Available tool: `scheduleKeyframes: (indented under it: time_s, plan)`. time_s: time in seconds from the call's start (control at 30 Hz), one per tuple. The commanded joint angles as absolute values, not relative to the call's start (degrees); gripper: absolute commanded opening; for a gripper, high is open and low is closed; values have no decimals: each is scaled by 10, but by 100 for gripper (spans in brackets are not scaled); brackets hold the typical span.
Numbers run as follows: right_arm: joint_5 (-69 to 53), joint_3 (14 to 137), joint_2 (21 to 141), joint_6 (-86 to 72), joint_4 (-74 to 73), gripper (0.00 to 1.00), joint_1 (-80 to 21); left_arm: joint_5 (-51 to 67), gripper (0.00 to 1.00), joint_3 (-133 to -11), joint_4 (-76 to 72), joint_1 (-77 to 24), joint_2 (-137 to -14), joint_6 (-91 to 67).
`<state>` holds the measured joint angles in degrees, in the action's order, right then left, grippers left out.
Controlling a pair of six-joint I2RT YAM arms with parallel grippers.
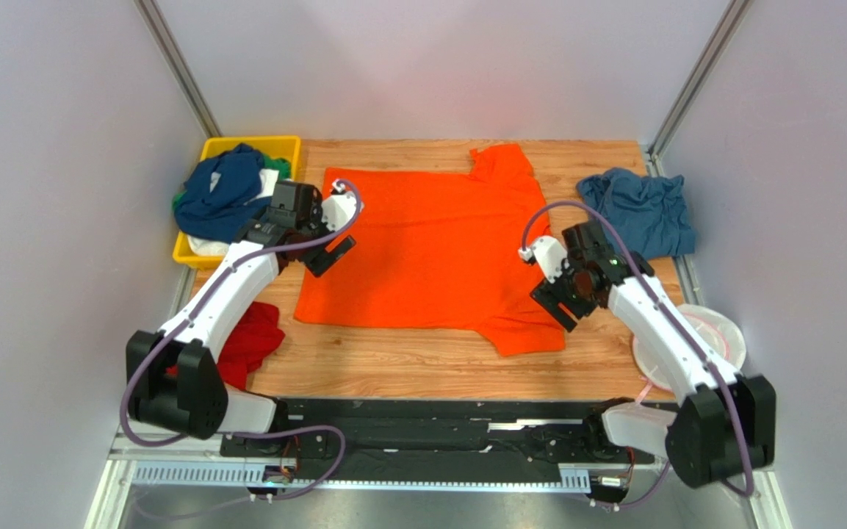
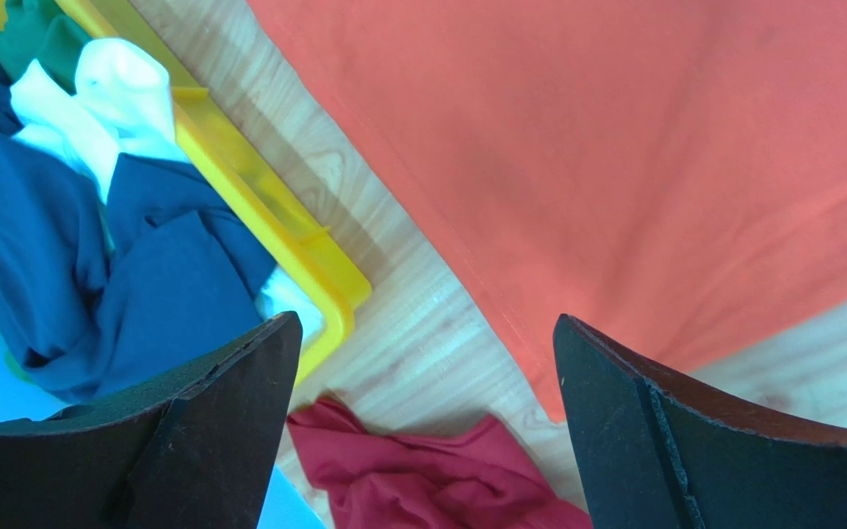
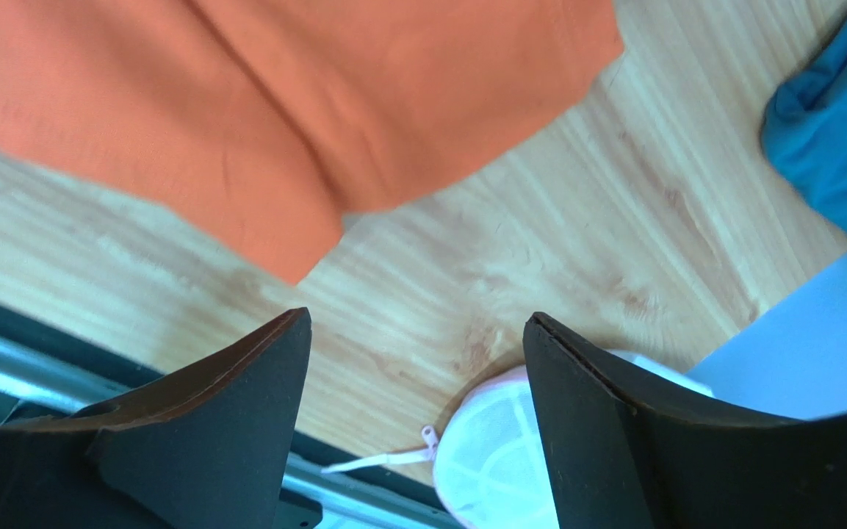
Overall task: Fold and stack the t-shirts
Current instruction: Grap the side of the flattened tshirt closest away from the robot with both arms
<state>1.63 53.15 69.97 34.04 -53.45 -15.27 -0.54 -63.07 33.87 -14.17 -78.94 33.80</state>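
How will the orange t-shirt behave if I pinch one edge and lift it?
Probably floppy: the orange t-shirt lies flat and thin on the wooden table, so a lifted edge should drape and sag. Likely light: thin cloth, softly creased at the sleeve. Pushed, it would likely bunch rather than slide whole.

We are looking at a robot lab, at a small test booth; plain pale walls (image 1: 52,165) close it in on three sides; bare metal posts (image 1: 179,68) stand in the back corners; the wooden table (image 1: 417,369) has a left arm (image 1: 223,292) and a right arm (image 1: 659,325), both white robot arms, bolted to a black rail (image 1: 428,421) at its near edge; purple cables (image 1: 566,203) loop off them.
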Motion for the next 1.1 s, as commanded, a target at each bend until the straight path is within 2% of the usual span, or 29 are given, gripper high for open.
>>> scheduleKeyframes:
  time_s: [0.0, 0.3, 0.77, 1.07]
  plan:
    - [-22, 505, 628, 357, -591, 75, -156, 24, 93, -593, 350, -143, -735, 326]
    - [-92, 491, 643, 379, -635, 67, -161, 29, 92, -559, 348, -143, -735, 325]
    - [-119, 430, 742, 416, -524, 57, -160, 2, 91, -548, 325, -143, -765, 336]
    - [-111, 431, 760, 424, -500, 56, -161, 2, 91, -547, 323, -143, -767, 337]
